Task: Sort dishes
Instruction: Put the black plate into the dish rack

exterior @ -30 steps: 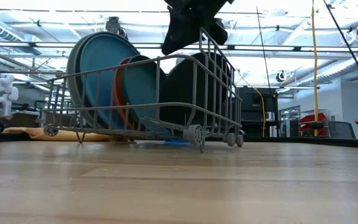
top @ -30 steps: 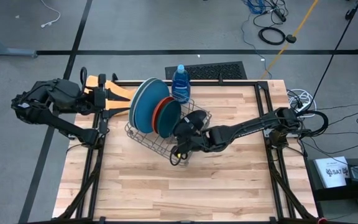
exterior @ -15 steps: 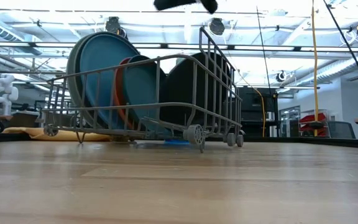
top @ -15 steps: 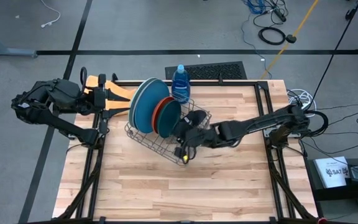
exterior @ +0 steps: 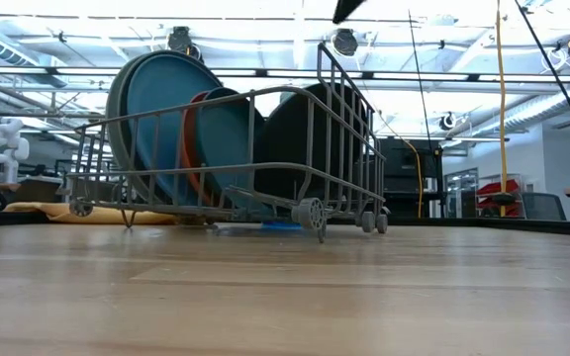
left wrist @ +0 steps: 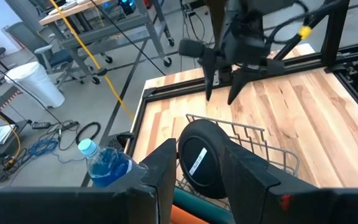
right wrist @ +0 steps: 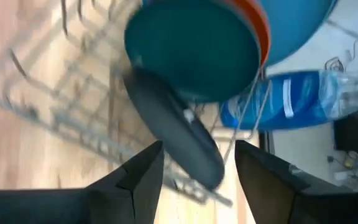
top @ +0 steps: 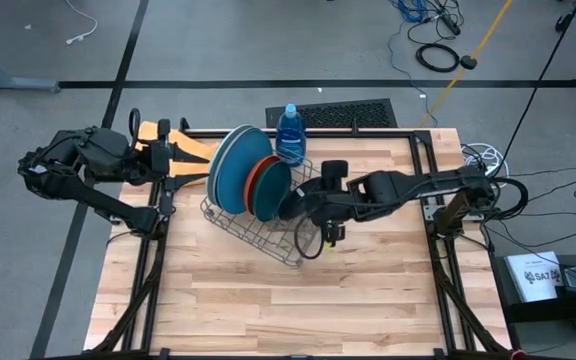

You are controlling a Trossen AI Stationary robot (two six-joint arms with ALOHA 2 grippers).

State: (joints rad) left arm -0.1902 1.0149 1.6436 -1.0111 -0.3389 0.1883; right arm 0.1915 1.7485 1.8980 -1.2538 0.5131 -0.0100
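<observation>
A grey wire rack [top: 258,222] stands on the wooden table. The dishes stand on edge in it: large grey and blue plates [top: 233,168] at the far left, then an orange plate [top: 259,178], a dark teal plate [right wrist: 194,53] and a black plate [left wrist: 202,158]. My right gripper [left wrist: 222,93] hangs open, fingers pointing down, above the rack's right end and just right of the black plate, touching nothing. My left gripper [top: 180,160] waits open at the table's far left corner, behind the rack.
A blue water bottle [top: 289,132] lies behind the rack at the far edge. A folded yellow cloth [top: 193,150] lies at the far left under my left arm. Bare wood [top: 298,300] spreads over the near half and the right side.
My right gripper has risen from the black plate's top edge, almost out of the low view, and drawn toward the table's right edge. The black plate stays standing in the rack.
</observation>
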